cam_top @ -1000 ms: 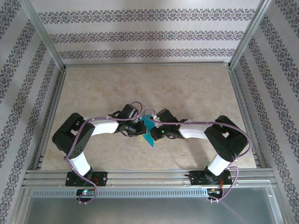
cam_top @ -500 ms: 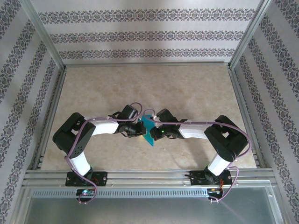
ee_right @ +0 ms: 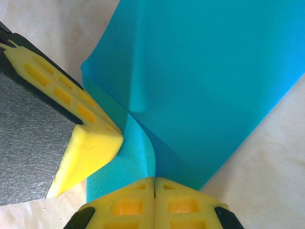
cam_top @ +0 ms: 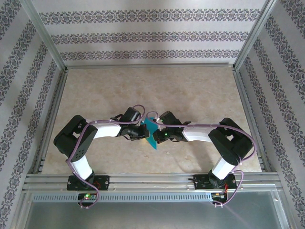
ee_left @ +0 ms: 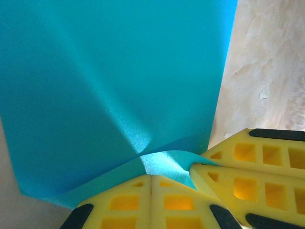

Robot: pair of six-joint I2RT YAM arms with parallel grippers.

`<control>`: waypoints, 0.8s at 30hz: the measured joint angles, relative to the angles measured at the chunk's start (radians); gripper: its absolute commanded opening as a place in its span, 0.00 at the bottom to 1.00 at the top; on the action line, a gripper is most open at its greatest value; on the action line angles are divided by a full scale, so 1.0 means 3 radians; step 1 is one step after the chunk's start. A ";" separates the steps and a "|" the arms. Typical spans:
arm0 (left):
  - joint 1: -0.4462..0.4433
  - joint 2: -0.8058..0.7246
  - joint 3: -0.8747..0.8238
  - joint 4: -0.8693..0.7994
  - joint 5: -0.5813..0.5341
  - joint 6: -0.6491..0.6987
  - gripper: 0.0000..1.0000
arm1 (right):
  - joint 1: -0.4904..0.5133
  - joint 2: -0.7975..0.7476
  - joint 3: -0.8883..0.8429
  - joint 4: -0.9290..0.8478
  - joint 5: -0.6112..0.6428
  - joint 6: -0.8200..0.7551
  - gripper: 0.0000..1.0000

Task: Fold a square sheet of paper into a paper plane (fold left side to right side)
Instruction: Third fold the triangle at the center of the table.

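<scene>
While both arms bend inward from the near rail, look just ahead of the two hands' near side: the pointed tip of the sheet of paper (cam_top: 152, 133) pokes toward the arm bases. Its long axis runs near to far, a narrow teal shape caught between the pair.

Left hand (cam_top: 143, 132) sits on the sheet's left, right hand (cam_top: 158, 135) on its right, almost nose to nose.

From the left wrist, the left hand (ee_left: 151, 177) has its yellow fingers (ee_left: 124, 205) pressed together, pinching a curled lip of the sheet (ee_left: 119, 86). The right hand's fingers (ee_left: 248, 176) crowd in just to its right, touching that same curl.

From the right wrist, the right hand (ee_right: 155, 180) is clamped tight too, nipping the sheet's (ee_right: 214, 71) lower edge, with the left hand's finger (ee_right: 90, 138) pressing the paper just to its left.

Beyond both sets of fingertips the sheet spreads away, smooth apart from a soft dent. Whether it clears the desk (cam_top: 190, 90) I cannot tell. Farther still, beige marbled desk runs to the patterned wall (cam_top: 152, 36).
</scene>
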 measured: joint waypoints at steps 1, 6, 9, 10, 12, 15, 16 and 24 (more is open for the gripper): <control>0.0000 0.0000 0.0000 0.0001 0.0000 0.0000 0.00 | -0.0004 0.0000 0.0004 -0.0010 -0.0006 0.0003 0.08; 0.0000 0.0006 0.0000 0.0011 0.0008 0.0000 0.00 | -0.0045 -0.0001 0.0028 -0.0076 -0.0052 0.0084 0.16; 0.0000 0.0013 0.0000 0.0019 0.0010 0.0000 0.00 | -0.0075 -0.0003 0.0048 -0.0102 -0.0081 0.0132 0.23; 0.0000 0.0013 0.0000 0.0019 0.0010 0.0000 0.00 | -0.0088 -0.0009 0.0053 -0.0109 -0.0093 0.0144 0.24; 0.0000 0.0015 0.0000 0.0020 0.0011 0.0000 0.00 | -0.0131 -0.0058 0.0056 -0.0154 -0.0098 0.0183 0.30; 0.0000 0.0015 0.0001 0.0020 0.0011 0.0000 0.00 | -0.0206 -0.0163 0.0067 -0.0254 -0.0103 0.0242 0.36; 0.0000 0.0015 0.0001 0.0020 0.0011 0.0000 0.00 | -0.0225 -0.0193 0.0072 -0.0294 -0.0104 0.0242 0.37; 0.0000 0.0018 0.0006 0.0019 0.0011 0.0000 0.00 | -0.0398 -0.0624 0.0104 -0.0664 -0.0309 0.0411 0.21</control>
